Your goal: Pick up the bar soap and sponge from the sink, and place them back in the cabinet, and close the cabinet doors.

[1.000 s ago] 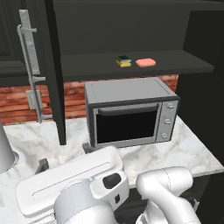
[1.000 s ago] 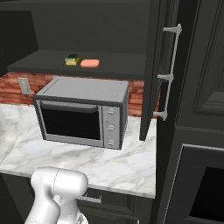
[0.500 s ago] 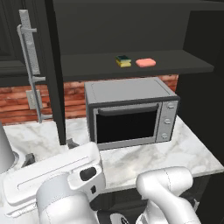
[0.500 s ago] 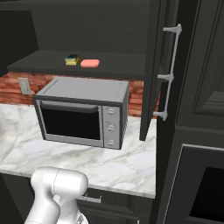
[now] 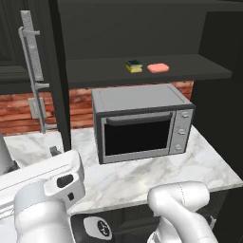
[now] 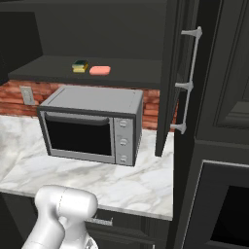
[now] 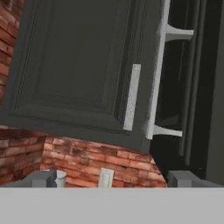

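Left base view: microwave (image 5: 142,123) beneath cabinet (image 5: 190,71)

On the cabinet (image 5: 199,66) shelf: one sponge (image 5: 134,66), one bar soap (image 5: 158,68). Below it: one microwave (image 5: 142,122). Flanking it: two open cabinet doors (image 6: 170,78).

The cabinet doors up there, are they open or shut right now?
Open. Both cabinet doors stand swung out, so the shelf inside shows, with the sponge and bar soap lying on it.

dark cabinet shelf (image 5: 190,70), sponge (image 5: 134,66) beside bar soap (image 5: 158,68), seemingly apart
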Motion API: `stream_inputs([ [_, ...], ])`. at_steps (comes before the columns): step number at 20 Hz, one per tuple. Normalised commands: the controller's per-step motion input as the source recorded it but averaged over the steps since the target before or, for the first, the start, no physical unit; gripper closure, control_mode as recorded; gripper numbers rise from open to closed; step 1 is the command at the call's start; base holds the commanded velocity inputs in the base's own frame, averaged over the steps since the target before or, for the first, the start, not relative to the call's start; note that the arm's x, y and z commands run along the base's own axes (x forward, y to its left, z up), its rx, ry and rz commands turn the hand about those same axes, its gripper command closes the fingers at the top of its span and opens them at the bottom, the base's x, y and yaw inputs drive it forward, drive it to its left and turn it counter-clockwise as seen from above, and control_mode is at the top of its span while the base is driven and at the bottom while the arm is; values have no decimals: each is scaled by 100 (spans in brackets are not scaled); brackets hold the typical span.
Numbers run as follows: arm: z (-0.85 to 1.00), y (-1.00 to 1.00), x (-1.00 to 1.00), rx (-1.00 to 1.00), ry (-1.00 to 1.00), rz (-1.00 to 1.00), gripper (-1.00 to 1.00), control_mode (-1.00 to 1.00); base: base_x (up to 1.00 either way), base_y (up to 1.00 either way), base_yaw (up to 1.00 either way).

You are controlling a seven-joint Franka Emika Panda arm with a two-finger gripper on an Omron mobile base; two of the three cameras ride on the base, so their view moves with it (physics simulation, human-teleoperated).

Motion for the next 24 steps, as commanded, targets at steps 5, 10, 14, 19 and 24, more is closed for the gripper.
stream_inputs([
  [5,-4,27,35,0,0,-3,-100,-100,0,0,0],
  [10,-3,11,27,0,-2,-6,-100,-100,0,0,0],
  [14,0,0,18,0,-5,-14,-100,-100,0,0,0],
  [19,-3,0,12,0,-6,-16,-100,-100,0,0,0],
  [24,0,-4,8,0,-7,-21,-100,-100,0,0,0],
])
